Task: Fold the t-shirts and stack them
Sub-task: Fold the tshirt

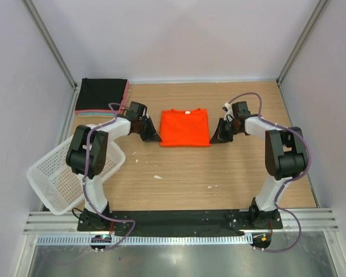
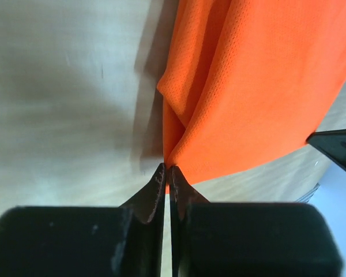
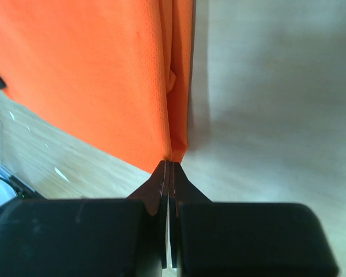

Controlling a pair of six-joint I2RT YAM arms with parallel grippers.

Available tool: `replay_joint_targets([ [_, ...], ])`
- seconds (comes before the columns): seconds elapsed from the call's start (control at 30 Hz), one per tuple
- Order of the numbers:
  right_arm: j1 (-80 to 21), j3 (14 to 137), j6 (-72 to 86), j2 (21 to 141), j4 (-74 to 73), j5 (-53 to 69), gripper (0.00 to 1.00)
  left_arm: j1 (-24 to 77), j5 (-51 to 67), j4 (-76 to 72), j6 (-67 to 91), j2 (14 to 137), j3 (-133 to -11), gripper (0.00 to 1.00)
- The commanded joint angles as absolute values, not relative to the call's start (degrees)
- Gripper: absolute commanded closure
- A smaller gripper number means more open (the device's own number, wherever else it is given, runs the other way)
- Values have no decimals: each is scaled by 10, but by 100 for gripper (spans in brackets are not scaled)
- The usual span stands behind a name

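Left gripper (image 1: 151, 136) and right gripper (image 1: 217, 137) are pinching shut on, I think, the near corners of the bright orange-red cloth t-shirt (image 1: 184, 128) lying centred on the wooden table (image 1: 179, 176), so it's needing a synced pull toward the near side next.

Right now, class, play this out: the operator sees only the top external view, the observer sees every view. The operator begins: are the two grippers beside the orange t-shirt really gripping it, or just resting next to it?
Observer: The left wrist view shows the left gripper shut, with the edge of the orange t-shirt pinched between its tips.
Operator: And the other side?
Observer: The right wrist view shows the right gripper shut too, with cloth caught at its tips.
Operator: One layer of cloth, or more?
Observer: More. Close up, folded layers of fine mesh cloth run together into each grip.
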State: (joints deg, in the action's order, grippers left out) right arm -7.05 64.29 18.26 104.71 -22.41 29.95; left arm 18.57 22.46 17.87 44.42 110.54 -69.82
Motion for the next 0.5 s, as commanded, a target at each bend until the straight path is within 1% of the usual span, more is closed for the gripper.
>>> replay_joint_targets([
  [0.0,-80,580,200,983,-230,268,98,199,206,192,464,1043,-656,95],
  [0.03,-82,571,198,973,-235,263,97,203,207,192,468,1020,-648,83],
  [0.07,-81,564,193,959,-238,258,93,205,213,194,469,1010,-639,79],
  [0.1,-81,565,191,955,-244,254,85,206,216,196,472,1001,-633,76],
  [0.13,-82,569,189,951,-257,250,80,206,221,199,471,987,-635,67],
  [0.17,-82,583,186,950,-262,250,76,205,218,218,462,984,-643,62],
  [0.2,-81,590,185,949,-265,253,68,205,213,234,452,984,-656,59],
  [0.23,-81,598,184,948,-265,255,65,205,207,252,438,986,-697,56],
  [0.3,-81,630,172,954,-269,250,61,204,199,292,378,1013,-747,53],
  [0.33,-81,644,165,964,-271,248,60,201,198,314,342,1026,-795,53],
  [0.4,-79,688,142,981,-273,253,59,196,202,327,310,1074,-841,55],
  [0.47,-77,726,127,1011,-265,285,59,191,207,323,274,1109,-879,57],
])
